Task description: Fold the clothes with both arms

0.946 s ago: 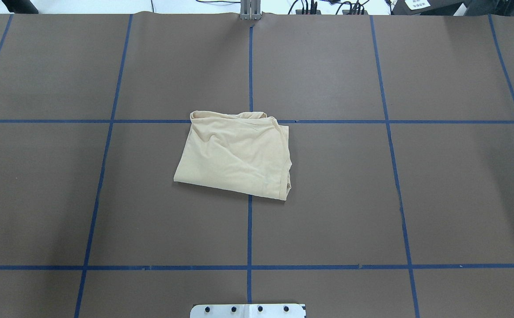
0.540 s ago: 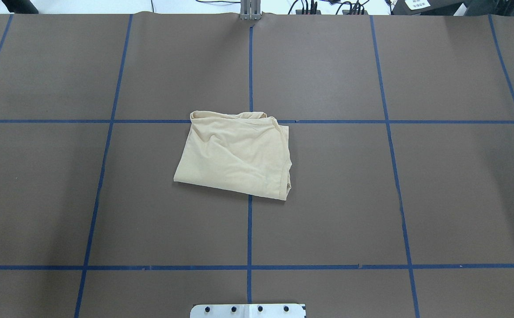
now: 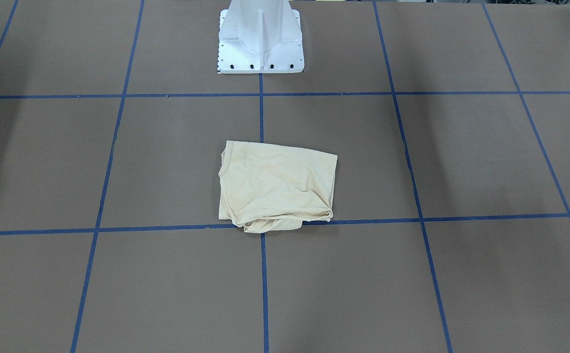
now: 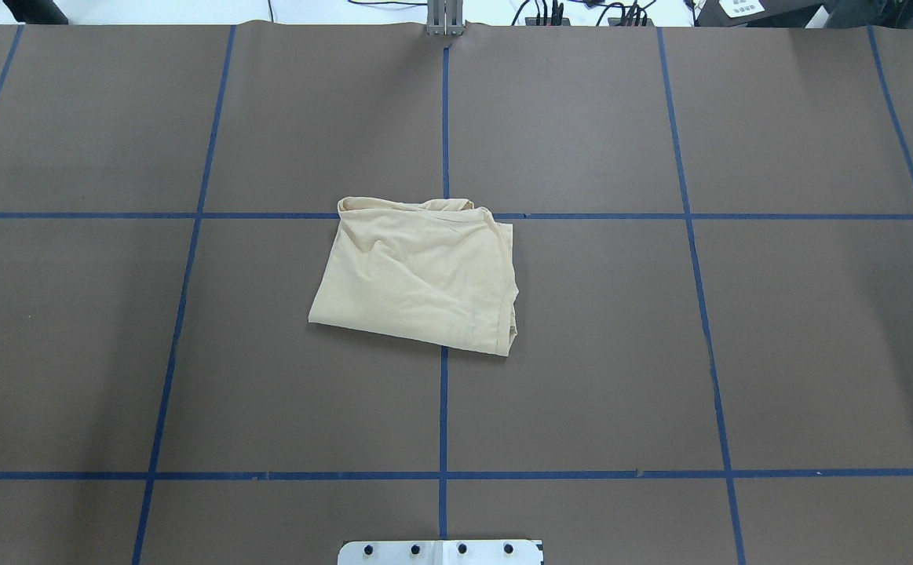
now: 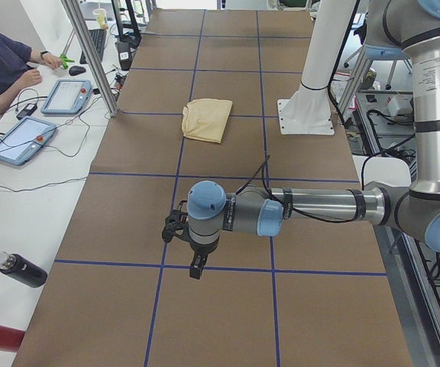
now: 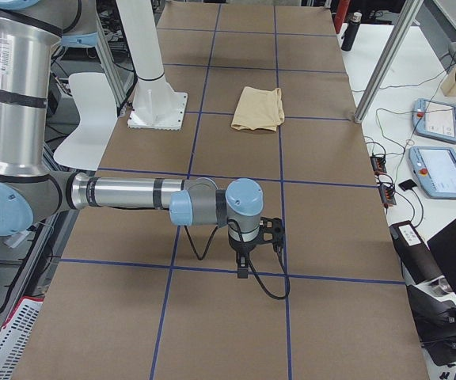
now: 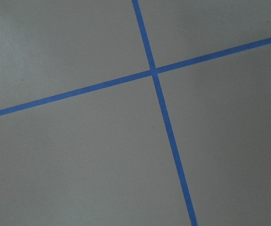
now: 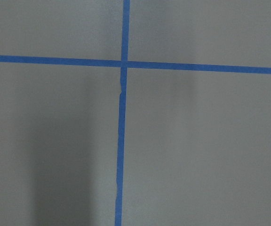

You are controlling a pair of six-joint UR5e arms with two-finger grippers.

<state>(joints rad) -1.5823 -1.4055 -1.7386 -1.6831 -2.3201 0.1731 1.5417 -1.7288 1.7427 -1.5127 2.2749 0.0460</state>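
A pale cream T-shirt [image 4: 417, 275] lies folded into a rough, rumpled rectangle at the middle of the brown table [image 4: 660, 353]. It rests on a crossing of the blue tape lines [image 4: 443, 118], just in front of my white pedestal [image 3: 261, 37].

My left arm [image 5: 312, 206] stretches out low over the table's left end. My left gripper [image 5: 196, 271] points straight down, and the shirt is well apart from it, farther along the table toward my centre. My right arm [image 6: 125, 192] mirrors this at the opposite end; the shirt is again well beyond my right gripper [image 6: 242, 271], toward the middle. Neither gripper touches the cloth. Both show only small and from the side, so I cannot tell whether their jaws are parted or together.

Each wrist camera sees only brown surface and a tape crossing below it; the fingers themselves are out of frame.

The shirt's folded layers hide its inner surfaces; only plain cream fabric shows. On the white side table beyond my left gripper lies a dark bottle [image 5: 20, 270]; its contents cannot be seen. A seated person [image 5: 2, 61] is cut off at the picture's edge.
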